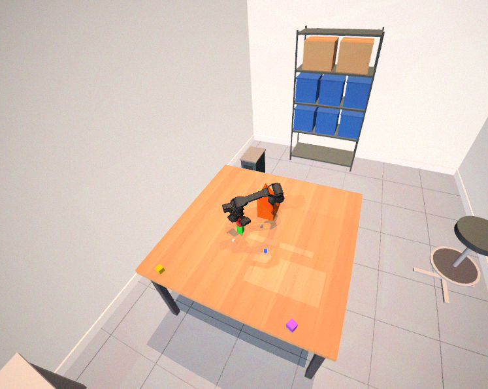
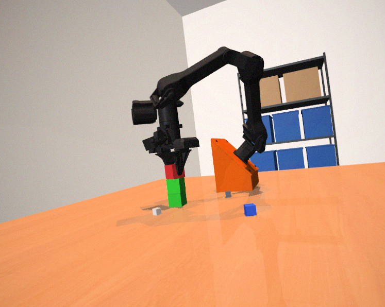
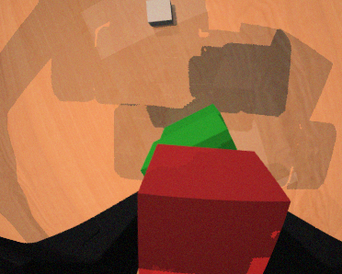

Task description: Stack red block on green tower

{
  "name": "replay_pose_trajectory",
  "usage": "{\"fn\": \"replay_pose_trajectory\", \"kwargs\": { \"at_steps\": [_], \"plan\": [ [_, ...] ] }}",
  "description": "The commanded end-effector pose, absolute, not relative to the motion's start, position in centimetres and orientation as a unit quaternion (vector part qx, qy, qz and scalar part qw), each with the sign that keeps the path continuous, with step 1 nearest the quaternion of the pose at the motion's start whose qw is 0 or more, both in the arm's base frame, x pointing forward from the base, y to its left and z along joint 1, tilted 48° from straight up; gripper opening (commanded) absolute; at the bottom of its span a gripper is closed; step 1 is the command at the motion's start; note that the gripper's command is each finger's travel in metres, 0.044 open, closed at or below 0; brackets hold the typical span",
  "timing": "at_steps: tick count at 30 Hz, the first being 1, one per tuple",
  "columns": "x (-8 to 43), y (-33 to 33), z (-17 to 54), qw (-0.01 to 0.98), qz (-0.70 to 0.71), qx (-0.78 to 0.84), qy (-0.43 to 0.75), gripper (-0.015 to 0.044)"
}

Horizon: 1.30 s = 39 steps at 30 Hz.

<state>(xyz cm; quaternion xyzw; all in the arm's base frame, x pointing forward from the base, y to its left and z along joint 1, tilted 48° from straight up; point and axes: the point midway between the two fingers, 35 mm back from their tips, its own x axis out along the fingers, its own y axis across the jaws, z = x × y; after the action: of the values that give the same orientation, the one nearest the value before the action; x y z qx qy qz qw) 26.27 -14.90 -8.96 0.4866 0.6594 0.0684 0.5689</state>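
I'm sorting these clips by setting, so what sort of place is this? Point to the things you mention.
Probably a workshop or lab room: a robot arm [image 1: 252,196] [image 2: 199,70] on a wooden table [image 1: 219,267] [image 2: 185,264], a metal shelf unit [image 1: 335,31] [image 2: 334,138] of bins and boxes, and a tiled floor [image 1: 394,326].

The square, orange-brown wood-look table top [image 1: 302,226] [image 2: 192,257] [image 3: 81,202] showed fine grain and a smooth, semi-gloss finish; pale reflections lay toward 6 o'clock in the exterior view. The angular orange wedge-shaped base [image 1: 264,211] [image 2: 227,173] looked like smooth, matt plastic. The jointed black arm [image 1: 252,196] [image 2: 202,69] had a dull, plastic-like surface with faint sheen. The red cuboid block [image 1: 238,222] [image 2: 170,172] [image 3: 214,175] and, at its 6 o'clock in the exterior view, the green stacked-block tower [image 1: 240,229] [image 2: 175,193] [image 3: 191,131] appeared smooth and matt; their material could not be told.
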Motion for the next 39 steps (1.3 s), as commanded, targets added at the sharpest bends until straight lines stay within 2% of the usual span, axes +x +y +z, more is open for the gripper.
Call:
{"fn": "replay_pose_trajectory", "kwargs": {
  "at_steps": [1,15,32,39],
  "plan": [
    [26.32,-14.90,-8.97,0.569,0.067,0.489,0.658,0.0000],
    [26.28,-15.23,-8.71,0.569,0.067,0.489,0.658,0.0000],
    [26.28,-14.90,-8.97,0.569,0.068,0.487,0.659,0.0440],
    [26.28,-14.90,-8.97,0.569,0.068,0.487,0.659,0.0440]
  ]
}}
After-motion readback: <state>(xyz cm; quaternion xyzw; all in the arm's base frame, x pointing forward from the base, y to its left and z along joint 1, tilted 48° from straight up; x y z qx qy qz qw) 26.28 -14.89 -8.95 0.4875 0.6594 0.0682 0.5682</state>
